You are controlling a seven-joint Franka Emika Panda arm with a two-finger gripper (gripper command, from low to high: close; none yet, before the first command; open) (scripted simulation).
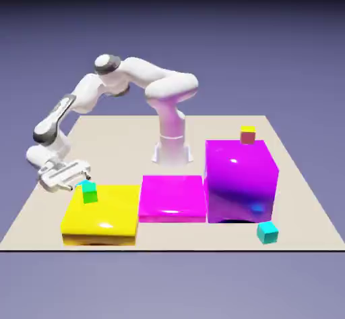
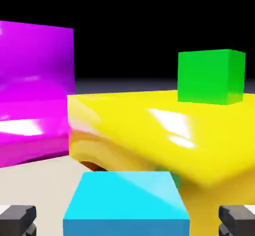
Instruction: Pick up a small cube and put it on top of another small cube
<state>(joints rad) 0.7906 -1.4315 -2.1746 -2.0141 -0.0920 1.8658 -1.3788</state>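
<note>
Cyan on top, blue at the sides, the cube [image 2: 127, 202] lay on the table [image 1: 40, 210] between my fingertips [image 2: 17, 219], just beside the yellow block [image 2: 164, 135]. I judged it light, stiff and maybe slippery, best taken by two opposite sides. My gripper [image 2: 127, 220] was wide open, its fingers not touching the cube.
</note>
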